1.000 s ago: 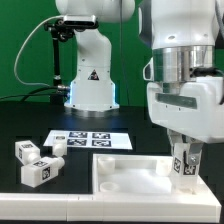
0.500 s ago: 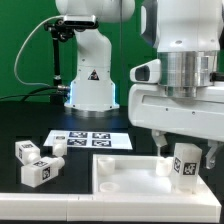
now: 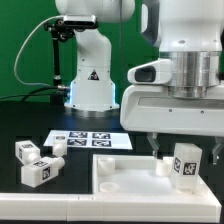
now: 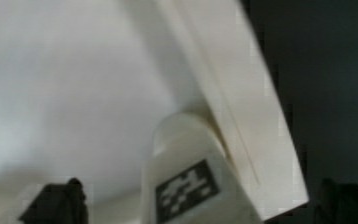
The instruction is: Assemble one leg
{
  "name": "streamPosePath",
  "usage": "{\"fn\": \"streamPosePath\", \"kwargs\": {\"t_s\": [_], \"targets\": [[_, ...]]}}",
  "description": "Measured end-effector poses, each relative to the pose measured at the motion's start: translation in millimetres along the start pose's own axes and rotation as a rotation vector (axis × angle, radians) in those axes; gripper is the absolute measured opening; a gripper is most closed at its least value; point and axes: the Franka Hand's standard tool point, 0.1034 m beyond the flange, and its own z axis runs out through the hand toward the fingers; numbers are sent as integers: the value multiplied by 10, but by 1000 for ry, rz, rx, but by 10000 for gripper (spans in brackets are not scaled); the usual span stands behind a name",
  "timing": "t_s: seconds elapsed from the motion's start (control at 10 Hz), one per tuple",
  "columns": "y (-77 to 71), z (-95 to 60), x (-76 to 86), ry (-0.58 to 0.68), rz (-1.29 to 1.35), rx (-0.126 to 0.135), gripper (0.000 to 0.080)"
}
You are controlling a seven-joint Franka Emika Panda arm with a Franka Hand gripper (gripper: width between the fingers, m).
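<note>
A white leg (image 3: 186, 163) with a tag sticker stands upright at the corner of the flat white panel (image 3: 125, 175) on the exterior view's right. My gripper (image 3: 183, 152) hangs over it, open, with one finger (image 3: 156, 146) on each side and a gap to the leg. In the wrist view the leg (image 4: 194, 180) shows its tag between the dark fingertips (image 4: 55, 203), against the panel's raised rim (image 4: 229, 90). Three more legs (image 3: 38, 160) lie on the table at the exterior view's left.
The marker board (image 3: 90, 140) lies on the black table behind the panel. The arm's white base (image 3: 90, 85) stands at the back before a green backdrop. A white bar on the table runs along the near side.
The gripper was shut on the leg, then turned about its axis and opened. The leg now stands free on the panel corner between the spread fingers.
</note>
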Motion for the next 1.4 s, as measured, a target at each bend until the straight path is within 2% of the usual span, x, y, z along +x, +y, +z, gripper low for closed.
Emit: {"fn": "streamPosePath", "kwargs": {"t_s": [0.2,0.3,0.4,0.5,0.6,0.9,1.2,1.4], "targets": [[-13,0,23,24,-17,2,648],[-11,0,25,24,-16,2,536],[-13,0,24,24,5,4,536],[-15,1,23,23,84,5,335],[-14,1,23,23,152,5,285],[-9,11,39,-8,449,-9,285],[-11,24,52,-51,1108,34,285],[-15,28,37,-37,1174,40,285]]}}
